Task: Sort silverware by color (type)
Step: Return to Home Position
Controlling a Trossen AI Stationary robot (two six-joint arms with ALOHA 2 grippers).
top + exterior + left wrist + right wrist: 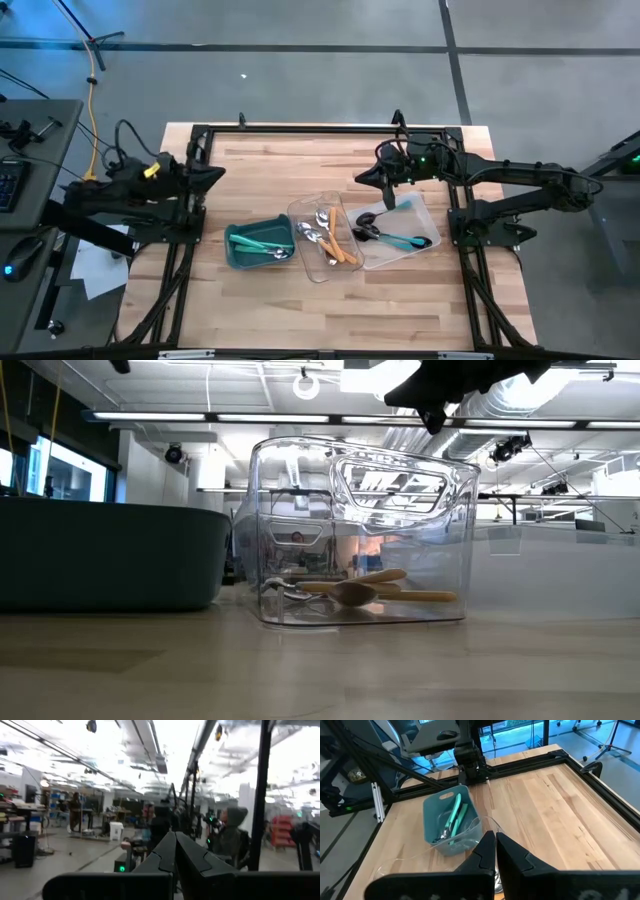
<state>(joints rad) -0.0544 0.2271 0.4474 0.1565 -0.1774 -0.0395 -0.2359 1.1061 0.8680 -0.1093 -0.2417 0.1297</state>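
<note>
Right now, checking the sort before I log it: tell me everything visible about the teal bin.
The teal bin is a rectangular, opaque, plastic-looking tub with rounded corners, upright on the wooden table, left of centre. It holds teal-handled utensils with silver heads. It seems to touch the middle clear tray beside it.

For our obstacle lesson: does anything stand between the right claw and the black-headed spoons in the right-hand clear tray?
Nothing visible does. The right claw hangs by the clear tray, whose open top leaves the black-headed spoons uncovered.
</note>
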